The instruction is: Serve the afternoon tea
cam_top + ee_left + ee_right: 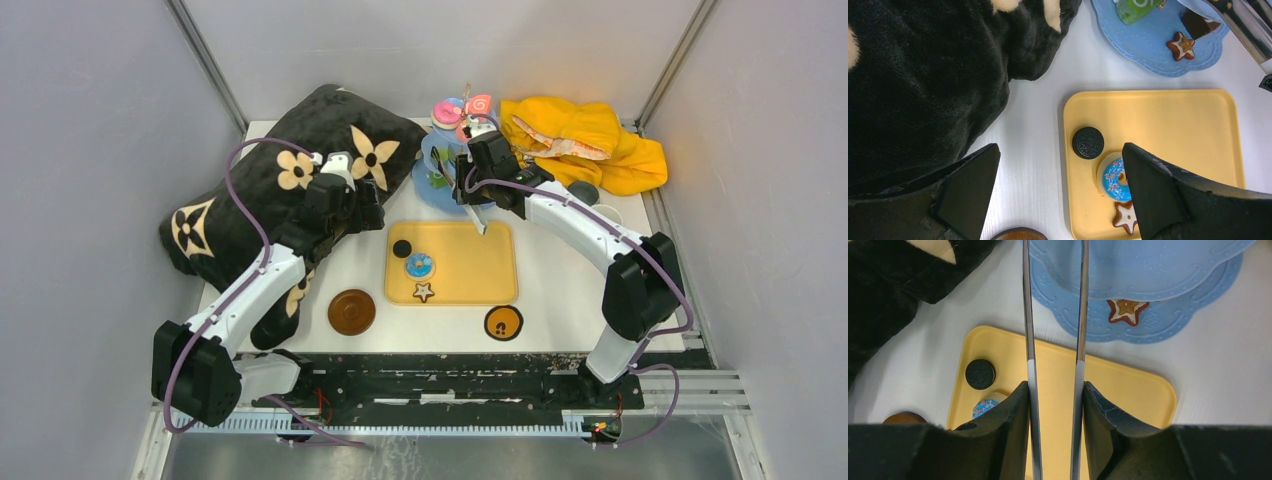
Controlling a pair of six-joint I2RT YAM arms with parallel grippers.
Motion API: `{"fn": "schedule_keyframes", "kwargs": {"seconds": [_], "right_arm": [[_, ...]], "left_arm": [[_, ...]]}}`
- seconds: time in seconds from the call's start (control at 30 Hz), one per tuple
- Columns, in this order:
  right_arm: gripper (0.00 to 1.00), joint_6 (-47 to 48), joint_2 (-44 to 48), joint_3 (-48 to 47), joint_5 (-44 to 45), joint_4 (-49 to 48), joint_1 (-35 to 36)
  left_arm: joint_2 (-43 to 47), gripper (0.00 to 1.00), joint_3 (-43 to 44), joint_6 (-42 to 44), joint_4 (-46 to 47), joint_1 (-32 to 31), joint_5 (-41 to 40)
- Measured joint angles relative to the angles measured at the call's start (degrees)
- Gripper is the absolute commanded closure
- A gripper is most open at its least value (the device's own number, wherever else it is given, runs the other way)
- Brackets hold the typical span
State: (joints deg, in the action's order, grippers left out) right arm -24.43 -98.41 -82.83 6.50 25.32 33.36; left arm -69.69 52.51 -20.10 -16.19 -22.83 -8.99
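Left jaws: spread wide, holding nothing. They hang over the white surface (566, 322) between the black plush cushion (250, 190) and the left edge of the yellow tray (1173, 130).

Right jaws: pinching the metal tongs (1030, 340), one blade against each finger. The blades run parallel with a gap between them, passing over the far edge of the tray and the lower tiers of the stand. The blade ends are out of the right wrist view.

On the tray, left part:
- dark sandwich biscuit (1088, 142)
- blue-iced doughnut (1113, 176), just beside the biscuit
- star biscuit (1126, 216), nearest the arms

Light-blue three-tier stand (1148, 50): just beyond the tray. Its bottom tier carries a second star biscuit (1182, 45) and a chocolate piece (1198, 24). A pink swirl roll (478, 104) sits on top.

Two coasters lie on the surface, a brown one (351, 311) left of the tray and a black-rimmed orange one (503, 322) at its near right corner.

A dark round thing (583, 190) beside the yellow cloth (600, 145) is possibly the mug, though it is too small to tell.
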Motion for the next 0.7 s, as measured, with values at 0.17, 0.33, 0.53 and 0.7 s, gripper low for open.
{"fn": "schedule_keyframes", "kwargs": {"seconds": [0.17, 0.33, 0.53, 0.7], "right_arm": [[0.49, 0.0, 0.0, -0.2, 0.0, -0.1, 0.0], [0.48, 0.0, 0.0, -0.3, 0.0, -0.1, -0.1], [0.50, 0.0, 1.0, -0.2, 0.0, 0.0, -0.1], [0.55, 0.3, 5.7, 1.7, -0.2, 0.3, -0.1]], "left_arm": [[0.0, 0.01, 0.0, 0.0, 0.0, 0.0, -0.1], [0.0, 0.01, 0.0, 0.0, 0.0, 0.0, -0.1], [0.0, 0.01, 0.0, 0.0, 0.0, 0.0, 0.0], [0.0, 0.01, 0.0, 0.0, 0.0, 0.0, 0.0]]}}
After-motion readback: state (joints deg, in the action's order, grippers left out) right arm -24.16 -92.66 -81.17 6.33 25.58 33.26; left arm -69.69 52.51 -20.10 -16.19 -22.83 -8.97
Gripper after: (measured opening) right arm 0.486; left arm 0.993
